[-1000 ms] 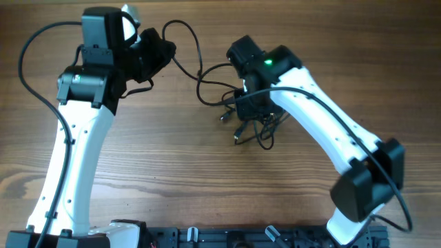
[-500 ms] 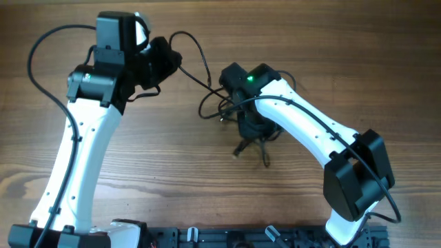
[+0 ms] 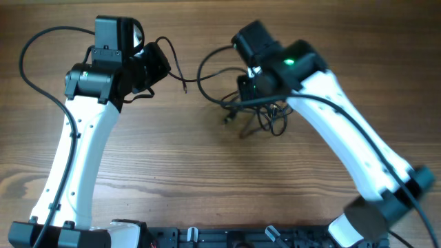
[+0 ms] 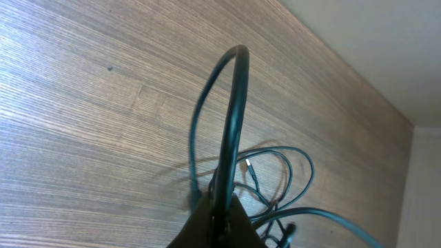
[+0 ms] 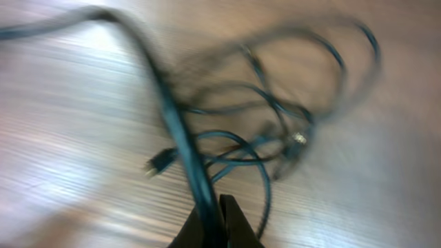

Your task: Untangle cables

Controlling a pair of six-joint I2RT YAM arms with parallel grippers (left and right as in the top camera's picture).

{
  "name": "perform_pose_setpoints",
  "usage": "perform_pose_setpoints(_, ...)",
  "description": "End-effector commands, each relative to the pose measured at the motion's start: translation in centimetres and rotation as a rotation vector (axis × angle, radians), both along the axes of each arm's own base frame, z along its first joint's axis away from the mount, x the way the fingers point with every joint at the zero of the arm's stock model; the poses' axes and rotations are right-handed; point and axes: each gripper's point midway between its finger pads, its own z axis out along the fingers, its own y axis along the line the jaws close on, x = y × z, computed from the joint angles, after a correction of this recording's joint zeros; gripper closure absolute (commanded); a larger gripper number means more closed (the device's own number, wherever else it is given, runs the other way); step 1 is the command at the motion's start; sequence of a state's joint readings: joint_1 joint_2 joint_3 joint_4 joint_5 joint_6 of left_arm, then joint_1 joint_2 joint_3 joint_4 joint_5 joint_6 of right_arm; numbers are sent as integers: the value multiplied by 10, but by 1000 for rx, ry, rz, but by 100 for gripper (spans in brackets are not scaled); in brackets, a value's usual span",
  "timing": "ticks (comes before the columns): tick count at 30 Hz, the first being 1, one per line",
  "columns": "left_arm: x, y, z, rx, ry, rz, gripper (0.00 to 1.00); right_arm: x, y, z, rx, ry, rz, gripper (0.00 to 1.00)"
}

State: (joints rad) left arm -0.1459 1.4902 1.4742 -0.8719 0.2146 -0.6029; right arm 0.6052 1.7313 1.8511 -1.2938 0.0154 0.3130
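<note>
Honestly, left fingers [image 4: 201, 231] and right fingers [image 5: 238, 231] are each pinched on a strand of the cables [image 3: 258, 114] bunched above the worktop [image 3: 207, 179]. Yank hard and that knot probably tightens.

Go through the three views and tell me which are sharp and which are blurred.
Overhead: table and left arm sharp, the right arm and the thin black cables under it blurred. Left wrist: table grain sharp, the cable nearest the lens slightly soft. Right wrist: motion blur smears the table, with pale glare at the lower left.
</note>
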Motion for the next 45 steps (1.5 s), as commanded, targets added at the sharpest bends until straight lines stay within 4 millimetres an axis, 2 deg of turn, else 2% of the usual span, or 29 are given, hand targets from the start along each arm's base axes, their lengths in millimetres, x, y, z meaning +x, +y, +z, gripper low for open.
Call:
perform_pose_setpoints(1,-6,-21,16,-8,-54,-111,96,-13,36,37,186,-54,221,96)
perform_pose_setpoints(4,-13,-39,18,-37,-55,-180,96,-15,45,41,234,-54,263,96)
perform_pose_setpoints(5,-16,-48,19,-48,-53,-208,96,-21,58,48,301,-50,331,96)
perform_pose_setpoints(6,-17,-51,19,-47,-53,-215,96,-22,60,49,315,-45,334,96)
perform_pose_setpoints(7,-18,-52,19,-46,-54,-218,93,-22,59,49,313,-40,322,96)
perform_pose_setpoints(9,-15,-46,17,-17,-56,-194,85,-19,44,48,258,-25,217,96)
perform_pose_setpoints(11,-12,-40,15,16,-61,-166,72,-21,32,44,201,-12,174,96)
perform_pose_setpoints(12,-11,-36,15,34,-63,-151,41,-21,20,38,150,1,114,96)
perform_pose_setpoints(13,-10,-34,14,43,-64,-144,0,-21,11,34,111,9,70,96)
perform_pose_setpoints(15,-10,-34,14,45,-65,-142,0,-26,-7,26,30,39,5,96)
perform_pose_setpoints(17,-10,-34,14,45,-64,-142,0,-35,-26,9,-70,117,-62,96)
perform_pose_setpoints(18,-10,-33,14,46,-64,-141,0,-40,-33,-6,-134,178,-80,96)
perform_pose_setpoints(23,-10,-25,11,85,-56,-111,0,-48,-41,-67,-288,372,-122,96)
perform_pose_setpoints(26,-10,-25,10,86,-52,-112,0,-39,-51,-94,-354,351,-202,96)
perform_pose_setpoints(28,-10,-25,10,86,-52,-111,0,-31,-65,-106,-415,294,-304,96)
perform_pose_setpoints(31,-10,-25,10,86,-52,-111,0,-24,-81,-108,-482,223,-404,96)
perform_pose_setpoints(34,-10,-25,10,85,-51,-112,0,-30,-100,-107,-577,212,-437,96)
perform_pose_setpoints(37,-10,-25,10,86,-51,-112,0,-36,-105,-109,-605,229,-444,96)
perform_pose_setpoints(39,-11,-25,10,86,-48,-112,0,-37,-106,-103,-601,225,-443,96)
perform_pose_setpoints(42,-11,-25,9,87,-47,-111,0,-31,-83,-80,-469,212,-293,96)
perform_pose_setpoints(43,-11,-25,9,87,-47,-111,0,-28,-61,-62,-345,195,-188,96)
perform_pose_setpoints(45,-11,-25,9,87,-47,-111,0,-23,-29,-22,-167,125,-24,96)
